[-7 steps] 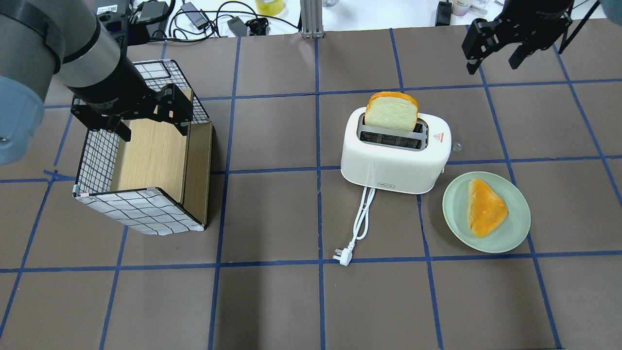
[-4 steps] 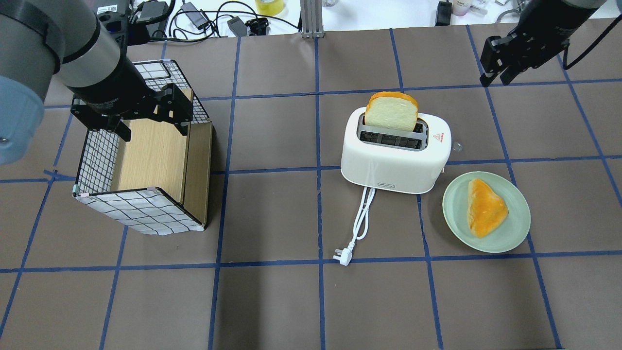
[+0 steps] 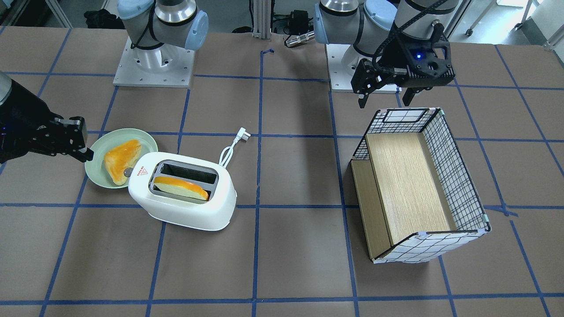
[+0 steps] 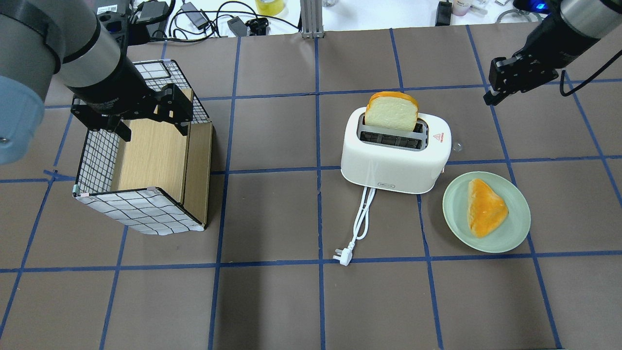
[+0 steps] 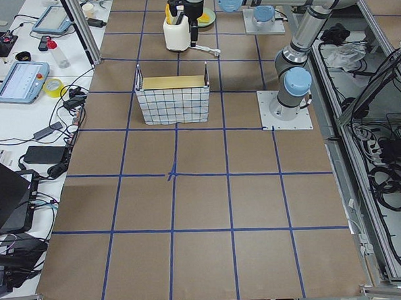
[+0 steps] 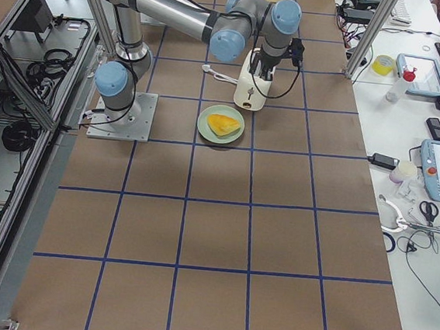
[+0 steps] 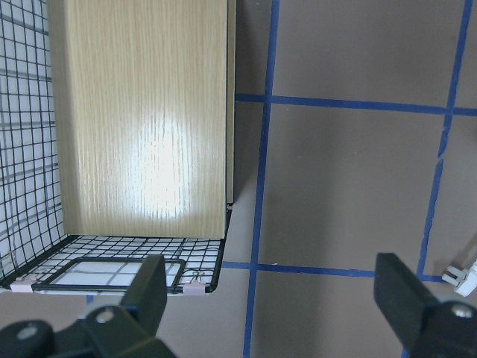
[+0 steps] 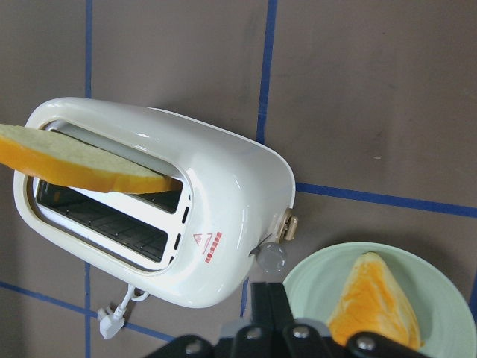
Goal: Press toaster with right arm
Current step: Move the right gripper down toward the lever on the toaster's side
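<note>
The white two-slot toaster [image 4: 393, 163] stands mid-table with a bread slice [image 4: 391, 112] upright in its far slot. It also shows in the front view [image 3: 185, 209] and the right wrist view [image 8: 223, 186], where its beige lever [image 8: 288, 227] and small knob [image 8: 272, 256] sit on the end facing the plate. My right gripper [image 4: 489, 98] is shut and empty, hanging above the table to the far right of the toaster, apart from it; it also shows in the front view [image 3: 87, 154]. My left gripper [image 4: 153, 124] is open and empty above the basket.
A wire basket with wooden floor [image 4: 141, 214] lies on the left. A green plate [image 4: 515, 233] with a bread piece [image 4: 483, 206] sits right of the toaster. The white cord and plug [image 4: 341, 256] trail toward the front. Cables and clutter lie beyond the far edge.
My right gripper has turned, its fingers have come together, and it has moved slightly right and lower toward the table. The left arm, toaster and bread have not moved.
</note>
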`<move>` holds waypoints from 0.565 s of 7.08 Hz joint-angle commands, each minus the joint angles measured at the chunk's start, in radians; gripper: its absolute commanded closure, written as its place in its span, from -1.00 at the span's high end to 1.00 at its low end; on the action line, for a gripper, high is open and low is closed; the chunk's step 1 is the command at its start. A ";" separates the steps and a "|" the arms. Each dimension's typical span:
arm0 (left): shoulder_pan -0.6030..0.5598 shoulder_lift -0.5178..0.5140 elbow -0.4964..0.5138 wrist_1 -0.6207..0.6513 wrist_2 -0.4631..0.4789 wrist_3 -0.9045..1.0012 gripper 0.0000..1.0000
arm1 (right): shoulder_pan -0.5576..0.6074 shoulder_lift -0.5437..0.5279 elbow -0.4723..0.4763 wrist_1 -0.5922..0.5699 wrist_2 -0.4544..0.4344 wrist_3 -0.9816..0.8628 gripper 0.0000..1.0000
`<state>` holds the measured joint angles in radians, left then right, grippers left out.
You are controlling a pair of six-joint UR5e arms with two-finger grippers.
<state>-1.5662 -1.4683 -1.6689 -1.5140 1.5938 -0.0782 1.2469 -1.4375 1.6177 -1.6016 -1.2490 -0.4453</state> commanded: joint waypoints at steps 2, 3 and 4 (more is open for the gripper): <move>0.000 0.000 0.000 0.000 0.000 0.000 1.00 | -0.014 0.023 0.109 -0.014 0.092 0.000 -0.86; 0.000 -0.001 0.000 0.000 0.000 0.000 1.00 | -0.015 0.040 0.117 -0.020 0.092 -0.015 -0.92; 0.000 0.000 0.000 0.000 -0.002 0.000 1.00 | -0.039 0.051 0.117 -0.020 0.091 -0.050 -0.95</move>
<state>-1.5662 -1.4685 -1.6690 -1.5140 1.5935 -0.0782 1.2264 -1.4015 1.7277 -1.6185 -1.1594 -0.4642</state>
